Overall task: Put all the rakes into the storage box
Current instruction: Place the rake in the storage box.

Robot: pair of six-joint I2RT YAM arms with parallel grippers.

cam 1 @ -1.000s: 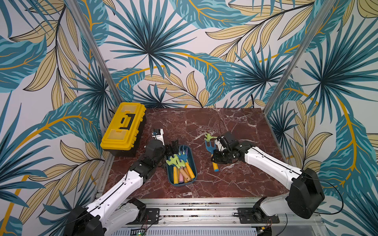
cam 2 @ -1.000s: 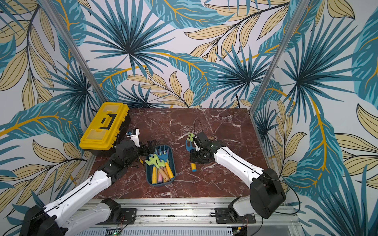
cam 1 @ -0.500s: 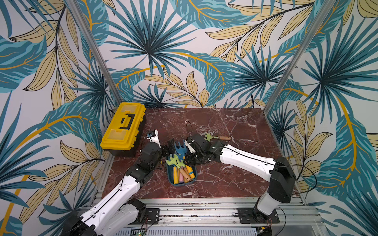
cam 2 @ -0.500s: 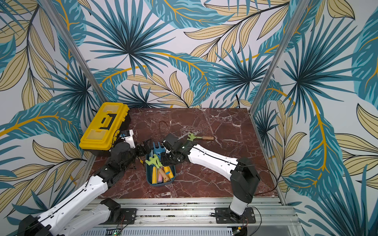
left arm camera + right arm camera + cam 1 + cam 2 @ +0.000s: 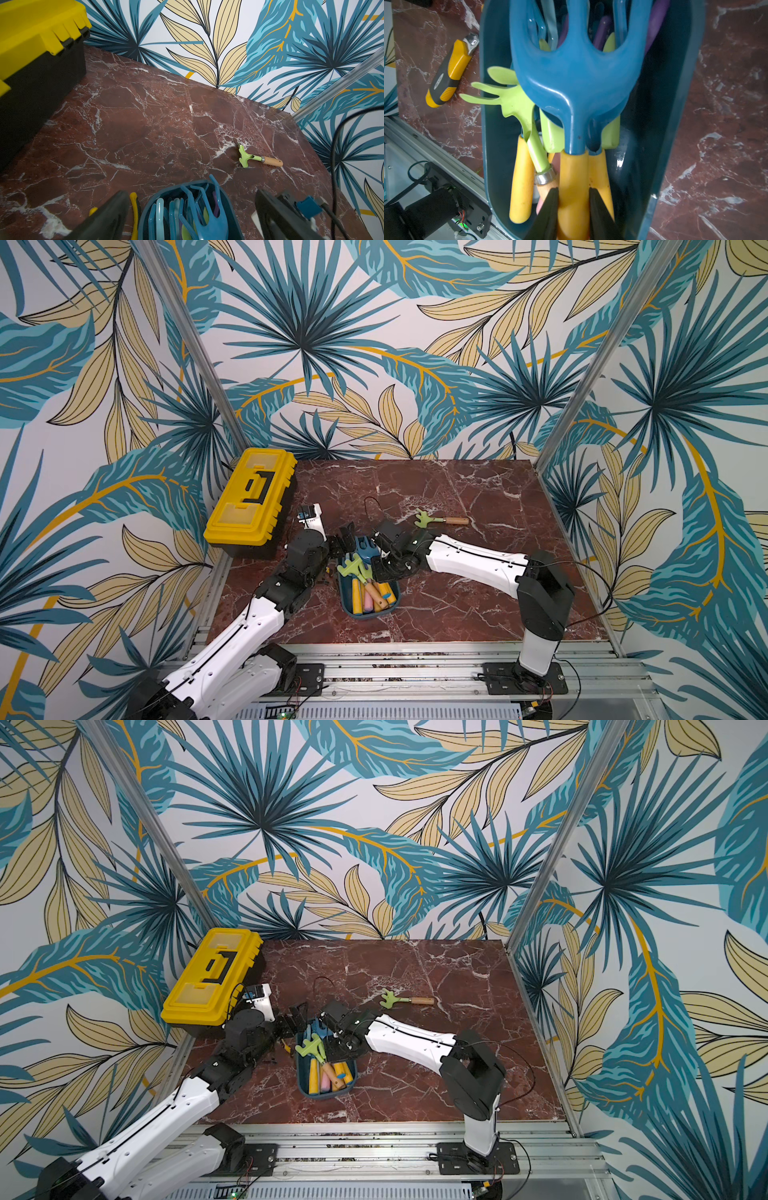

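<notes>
Both moved: right jaws brought the clamped rake [image 5: 575, 83] into the storage box [image 5: 679, 93]; left jaws gape.

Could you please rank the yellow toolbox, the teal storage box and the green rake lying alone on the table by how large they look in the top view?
1. yellow toolbox, clearly largest
2. storage box, its far end partly covered, still plainly second
3. green rake, smallest

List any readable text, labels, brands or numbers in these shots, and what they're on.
No legible text in any view.
Yellow-and-black tool handle: small pale mark on the black part, too blurred to read.
Yellow toolbox: no lettering visible.
</notes>
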